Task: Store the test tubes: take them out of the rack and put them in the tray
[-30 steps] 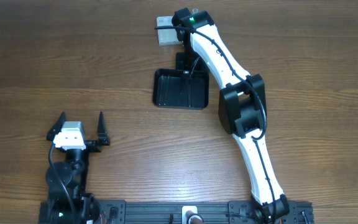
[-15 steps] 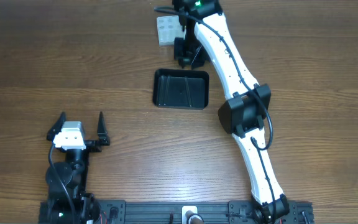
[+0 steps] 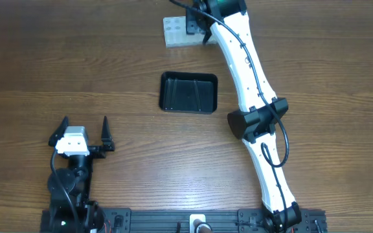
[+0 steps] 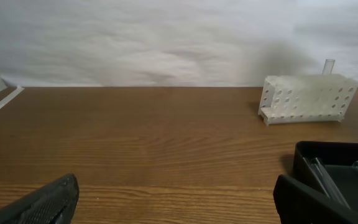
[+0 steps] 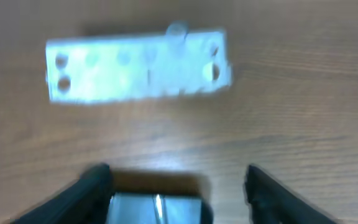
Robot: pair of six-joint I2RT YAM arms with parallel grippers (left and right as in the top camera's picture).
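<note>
Right wrist view: my right gripper (image 5: 179, 186) hangs spread and empty near the rack (image 5: 135, 65); a skewed descent could knock its lone tube (image 5: 178, 30).

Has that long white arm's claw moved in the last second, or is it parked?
Yes. In the top view the right gripper has moved up the picture, from the black tray's far edge to beside the white rack.

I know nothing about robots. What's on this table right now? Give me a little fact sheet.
rack: white, at the far side of the wooden table
tube: one standing in the rack
tray: black, mid-table, clear tubes lying inside
right gripper: open, raised near the rack
left gripper: open, near its base, holding nothing
</note>
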